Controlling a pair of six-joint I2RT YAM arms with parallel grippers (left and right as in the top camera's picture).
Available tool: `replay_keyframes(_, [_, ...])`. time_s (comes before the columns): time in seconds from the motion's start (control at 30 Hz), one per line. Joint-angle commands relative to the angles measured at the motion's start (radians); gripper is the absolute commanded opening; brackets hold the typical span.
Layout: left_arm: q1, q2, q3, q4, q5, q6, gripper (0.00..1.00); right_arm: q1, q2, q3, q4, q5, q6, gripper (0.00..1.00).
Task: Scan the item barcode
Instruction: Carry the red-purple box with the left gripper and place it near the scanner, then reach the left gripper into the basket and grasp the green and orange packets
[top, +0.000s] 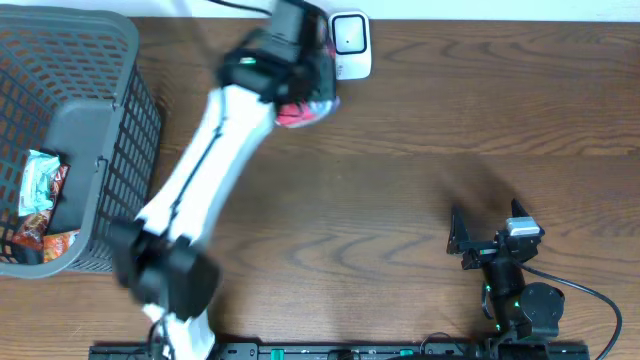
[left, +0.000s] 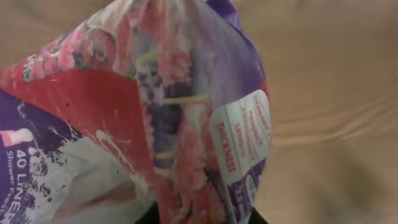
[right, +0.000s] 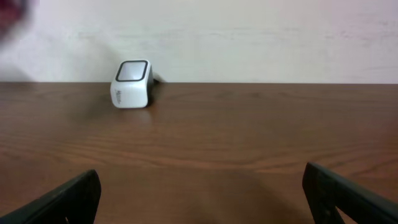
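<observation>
Your packet (left: 155, 124) hides nearly all of the left fingers (left: 144, 219) clamped on it; its print is blurred. The left arm (top: 200, 170) reaches far, packet just beside the scanner (top: 349, 42). Near right, the right fingers (right: 62, 199) rest wide apart, empty.

Table centre: I see bare table (top: 420, 150) from the right claw (top: 485, 220) up to the scanner (top: 350, 45), an open lane.
Left edge: basket (top: 130, 110) walls it off.
Diagonal: left arm (top: 200, 170) spans the table from the near edge to the scanner.
Scanner's near-left side: packet (top: 300, 112) hangs just beside it.
</observation>
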Motion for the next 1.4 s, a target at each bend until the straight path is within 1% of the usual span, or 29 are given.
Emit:
replay_keyframes(0.0, [-0.069, 0.163, -0.013, 0.0, -0.07, 0.02, 0.08, -0.014, -0.005, -0.002, -0.002, 0.001, 0.006, 0.99])
replay_keyframes(0.13, [-0.124, 0.25, -0.013, 0.006, -0.064, -0.016, 0.09, -0.014, -0.005, -0.002, -0.002, 0.001, 0.006, 0.99])
replay_keyframes(0.23, [-0.171, 0.259, -0.013, 0.011, -0.054, -0.037, 0.13, -0.014, -0.005, -0.002, -0.002, 0.001, 0.006, 0.99])
replay_keyframes(0.27, [-0.182, 0.258, -0.012, 0.013, -0.054, -0.046, 0.17, -0.014, -0.005, -0.002, -0.002, 0.001, 0.006, 0.99])
replay_keyframes(0.37, [-0.214, 0.257, -0.012, 0.02, -0.055, -0.046, 0.82, -0.014, -0.005, -0.002, -0.002, 0.001, 0.006, 0.99])
replay_keyframes(0.4, [-0.22, 0.257, -0.012, 0.023, -0.055, -0.046, 0.86, -0.014, -0.005, -0.002, -0.002, 0.001, 0.006, 0.99])
replay_keyframes(0.57, [-0.219, 0.235, 0.037, 0.02, -0.055, -0.045, 0.87, -0.014, -0.005, -0.002, -0.002, 0.001, 0.006, 0.99])
replay_keyframes(0.67, [-0.191, 0.175, 0.082, -0.011, -0.055, -0.032, 0.87, -0.014, -0.005, -0.002, -0.002, 0.001, 0.006, 0.99])
replay_keyframes(0.73, [-0.159, 0.109, 0.094, -0.028, -0.056, 0.0, 0.87, -0.014, -0.005, -0.002, -0.002, 0.001, 0.006, 0.99])
replay_keyframes(0.77, [-0.13, 0.05, 0.095, -0.038, -0.057, 0.033, 0.88, -0.014, -0.005, -0.002, -0.002, 0.001, 0.006, 0.99])
replay_keyframes(0.87, [-0.053, -0.075, 0.095, -0.058, -0.123, 0.06, 0.88, -0.014, -0.005, -0.002, -0.002, 0.001, 0.006, 0.99])
replay_keyframes(0.97, [0.066, -0.218, 0.095, -0.075, -0.228, 0.06, 0.88, -0.014, -0.005, -0.002, -0.002, 0.001, 0.006, 0.99])
replay_keyframes(1.0, [0.16, -0.296, 0.095, -0.077, -0.299, 0.06, 0.88, -0.014, -0.005, -0.002, -0.002, 0.001, 0.006, 0.99])
replay_keyframes(1.03, [0.208, -0.325, 0.095, -0.077, -0.322, 0.06, 0.96, -0.014, -0.005, -0.002, -0.002, 0.001, 0.006, 0.99])
replay_keyframes(1.1, [0.33, -0.381, 0.095, -0.084, -0.341, 0.059, 0.97, -0.014, -0.005, -0.002, -0.002, 0.001, 0.006, 0.99])
replay_keyframes(1.23, [0.572, -0.42, 0.095, -0.134, -0.34, 0.059, 0.97, -0.014, -0.005, -0.002, -0.002, 0.001, 0.006, 0.99])
replay_keyframes(1.27, [0.661, -0.413, 0.089, -0.162, -0.34, 0.058, 0.97, -0.014, -0.005, -0.002, -0.002, 0.001, 0.006, 0.99])
replay_keyframes(1.3, [0.707, -0.405, 0.081, -0.175, -0.34, 0.053, 0.97, -0.014, -0.005, -0.002, -0.002, 0.001, 0.006, 0.99])
replay_keyframes(1.37, [0.779, -0.385, 0.064, -0.202, -0.34, -0.003, 0.98, -0.014, -0.005, -0.002, -0.002, 0.001, 0.006, 0.99])
